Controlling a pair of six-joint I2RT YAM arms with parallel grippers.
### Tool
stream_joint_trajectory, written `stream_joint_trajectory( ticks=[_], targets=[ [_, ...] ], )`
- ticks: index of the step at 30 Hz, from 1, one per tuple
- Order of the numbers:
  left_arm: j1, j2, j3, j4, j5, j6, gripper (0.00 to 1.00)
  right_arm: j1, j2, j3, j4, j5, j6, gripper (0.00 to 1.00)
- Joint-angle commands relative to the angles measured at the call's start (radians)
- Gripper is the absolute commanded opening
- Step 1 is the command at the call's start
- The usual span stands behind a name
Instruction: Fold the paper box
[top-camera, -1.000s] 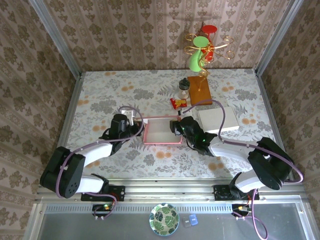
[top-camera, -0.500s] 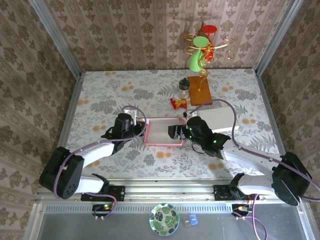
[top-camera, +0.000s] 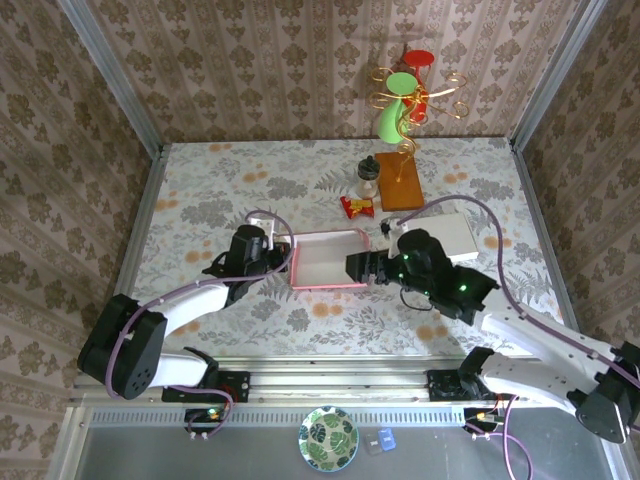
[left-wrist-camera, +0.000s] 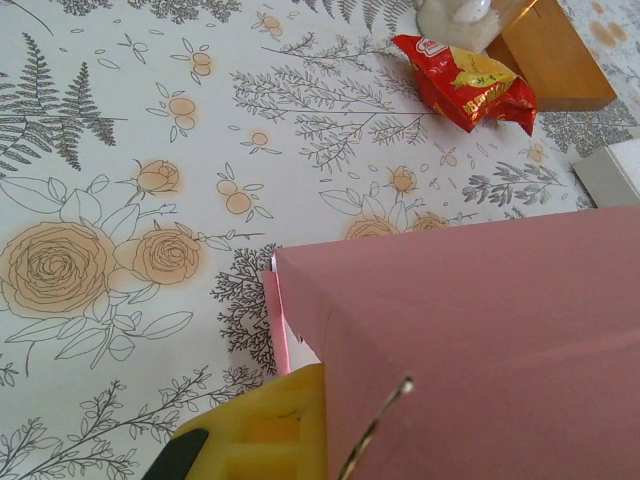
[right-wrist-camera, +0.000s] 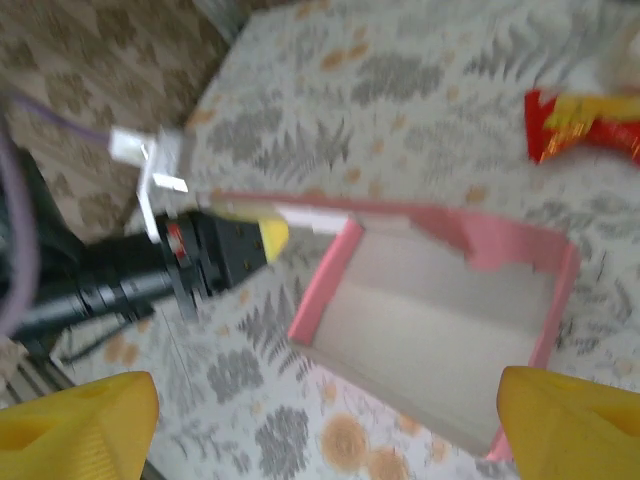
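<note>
The paper box lies on the table as a shallow tray, pink outside and white inside, with its walls standing up. My left gripper is shut on the box's left wall. In the left wrist view the pink wall rises beside my yellow finger. My right gripper hovers just right of the box, open and holding nothing. In the blurred right wrist view its yellow fingertips stand wide apart above the box.
A red snack packet, a small jar and an orange wooden block sit behind the box. A white-grey card lies at the right. A wire stand with green and red cups is at the back wall.
My right gripper has opened and drawn back to the right and upward, off the box's right wall. The left gripper keeps its hold; the box has shifted slightly.
</note>
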Motion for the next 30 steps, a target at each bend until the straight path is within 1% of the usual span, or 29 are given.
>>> stream_joint_trajectory(
  ticks=[1,4,6,8,12,17,18,20,25,30],
  targets=[
    [-0.007,-0.009,0.025,-0.014,-0.016,0.021,0.0,-0.097,0.0,0.068,-0.066,-0.013,0.042,0.84],
    [-0.008,-0.009,0.031,-0.017,-0.018,0.026,0.0,-0.235,0.06,0.109,-0.074,-0.114,0.17,0.72],
    [-0.009,-0.01,0.034,-0.017,-0.018,0.029,0.0,-0.324,0.141,0.15,-0.08,-0.228,0.269,0.64],
    [-0.01,-0.01,0.036,-0.021,-0.019,0.031,0.0,-0.363,0.247,0.208,-0.107,-0.333,0.327,0.6],
    [-0.01,-0.013,0.036,-0.024,-0.022,0.035,0.0,-0.372,0.464,0.342,-0.182,-0.455,0.38,0.54],
    [-0.01,-0.012,0.039,-0.026,-0.021,0.039,0.0,-0.379,0.644,0.468,-0.265,-0.522,0.386,0.47],
    [-0.01,-0.011,0.042,-0.028,-0.02,0.039,0.0,-0.379,0.672,0.49,-0.304,-0.539,0.386,0.46],
    [-0.01,-0.01,0.044,-0.028,-0.02,0.039,0.0,-0.378,0.699,0.499,-0.335,-0.558,0.386,0.45],
    [-0.01,-0.006,0.053,-0.03,-0.018,0.041,0.0,-0.381,0.69,0.459,-0.369,-0.556,0.379,0.44],
    [-0.01,0.004,0.063,-0.029,-0.011,0.037,0.0,-0.38,0.668,0.393,-0.341,-0.569,0.399,0.43]
  ],
)
